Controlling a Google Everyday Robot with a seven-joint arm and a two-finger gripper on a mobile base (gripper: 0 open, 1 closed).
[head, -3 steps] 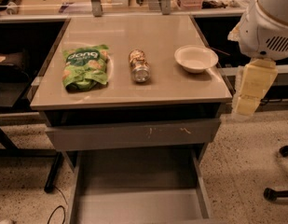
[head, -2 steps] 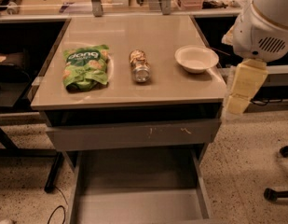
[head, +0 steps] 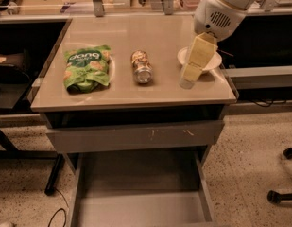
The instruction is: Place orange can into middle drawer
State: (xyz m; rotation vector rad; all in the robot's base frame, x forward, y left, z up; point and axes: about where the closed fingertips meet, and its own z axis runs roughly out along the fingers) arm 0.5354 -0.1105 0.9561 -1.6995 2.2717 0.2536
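Observation:
The orange can [head: 141, 66] lies on its side in the middle of the beige table top, its silver end towards me. The middle drawer [head: 141, 193] is pulled out below the table, grey and bare inside. My gripper [head: 188, 82] hangs on the white arm at the right of the table, in front of the white bowl [head: 199, 59] and about a hand's width right of the can. It holds nothing.
A green snack bag [head: 87, 67] lies left of the can. The scratched grey drawer front [head: 136, 136] sits shut above the open drawer. Dark desks flank the table. A chair base [head: 282, 193] stands on the floor at right.
My arm has swung left from beside the table's right edge to over the table top, in front of the bowl and nearer the can.

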